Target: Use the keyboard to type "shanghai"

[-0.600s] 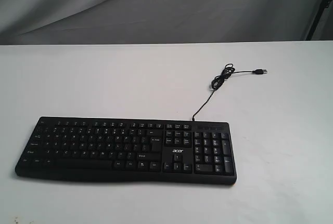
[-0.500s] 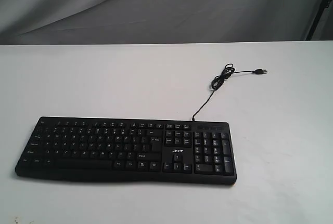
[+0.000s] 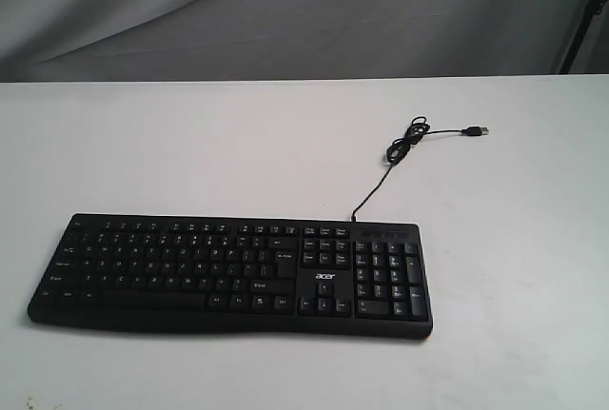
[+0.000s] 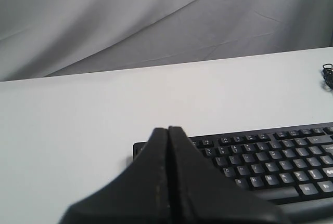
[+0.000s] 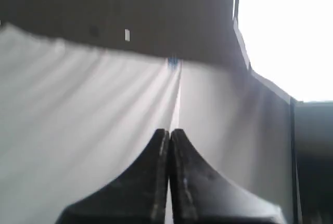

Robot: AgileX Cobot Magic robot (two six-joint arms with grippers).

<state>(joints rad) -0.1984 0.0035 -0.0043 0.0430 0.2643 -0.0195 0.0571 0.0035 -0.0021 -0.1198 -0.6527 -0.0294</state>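
My left gripper point(image 4: 168, 130) has its two fingers pressed flat together with nothing between them, and my right gripper point(image 5: 169, 131) is closed the same way, also empty. The right wrist view gives me only blurred pale cloth and a glaring patch, too soft to read. In the left wrist view the gripper hides part of the keyboard point(image 4: 270, 156), and the frame edge cuts off its far end. In the exterior view the keyboard point(image 3: 233, 275) lies flat near the front of the white table point(image 3: 190, 144), long axis running left to right, number pad at the right end, legends upright toward the camera. Its cable point(image 3: 381, 182) leaves the back edge and loops away to a loose plug point(image 3: 473, 130).
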